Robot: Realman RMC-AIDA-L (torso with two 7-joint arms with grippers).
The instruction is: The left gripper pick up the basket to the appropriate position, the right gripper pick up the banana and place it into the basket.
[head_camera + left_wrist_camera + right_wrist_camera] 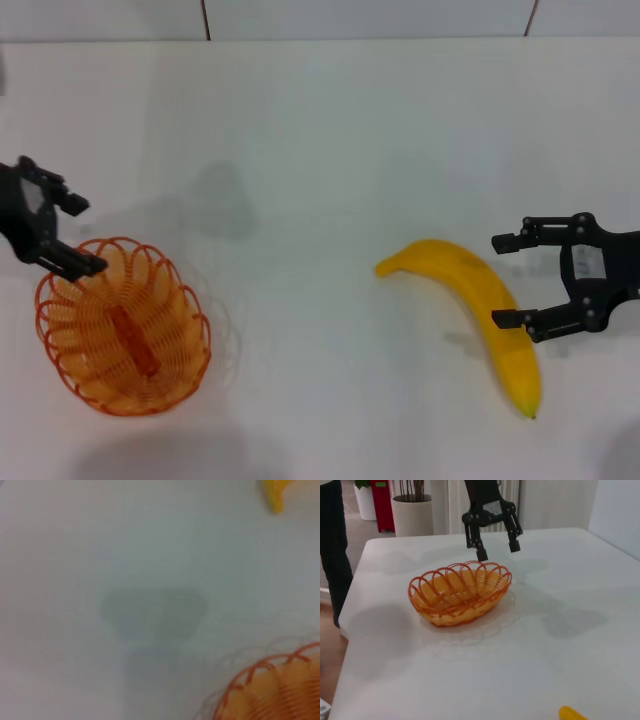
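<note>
1. No readable writing, brand or label on anything in any view.
2. White matte bench [330, 130] carries everything.
3. Shallow oval orange looped-wire basket [124, 325] with scalloped rim sits on the bench at the robot's near left. Long axis runs diagonally, from far-left to near-right in the head view.
4. Large curved plain yellow banana [478, 312] lies flat on the bench at the right, well apart from the basket. Long axis is diagonal; one narrow end points left toward the middle of the bench, the small dark tip points to the near right.
5. Left black two-finger tool [68, 235] is at the basket's far-left rim, fingers spread apart, holding nothing. One finger is over the rim; contact can't be judged.
6. Right black two-finger tool [507, 281] is just beside the banana's right side, fingers wide apart, empty, mouth facing the banana's middle.
7. Right wrist view only: basket [460, 592] side-on with the left tool [496, 550] above its far rim, clearly spread; beige planters, a red item and dark trousers beyond the bench; a sliver of banana [572, 713].
8. Left wrist view only: blurred bench, a piece of basket rim [270, 687], and one banana end [274, 495]; no fingers shown.
</note>
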